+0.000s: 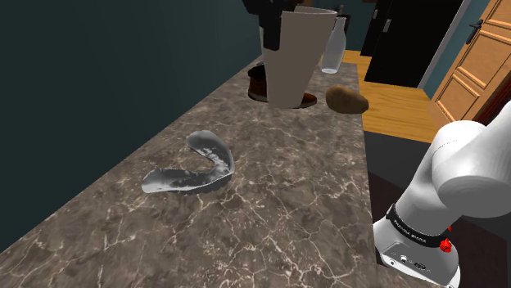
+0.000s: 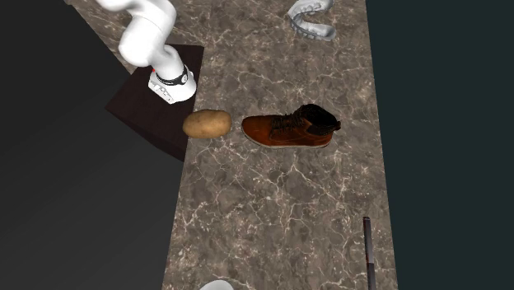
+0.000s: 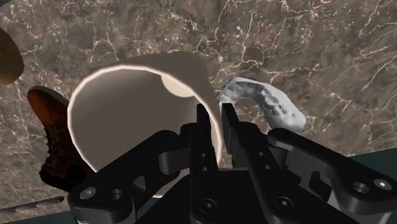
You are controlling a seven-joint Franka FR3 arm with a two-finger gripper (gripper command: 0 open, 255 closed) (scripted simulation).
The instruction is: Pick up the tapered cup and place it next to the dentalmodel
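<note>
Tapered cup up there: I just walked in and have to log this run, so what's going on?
The robot's black hand is shut on the rim of the beige tapered cup, holding it above the marble counter. In the shoulder view the cup hangs in front of the brown shoe and near the potato. The grey dental model lies on the counter, apart from the cup, so the cup is not yet placed beside it.

In the shoulder view the cup (image 1: pixel 296 57) blocks most of the shoe (image 1: pixel 256 84) behind it. The second exterior view's top edge chops off the dental model (image 2: pixel 313 20), and a white sliver (image 2: pixel 217 285) at its bottom edge can't be identified.
</note>
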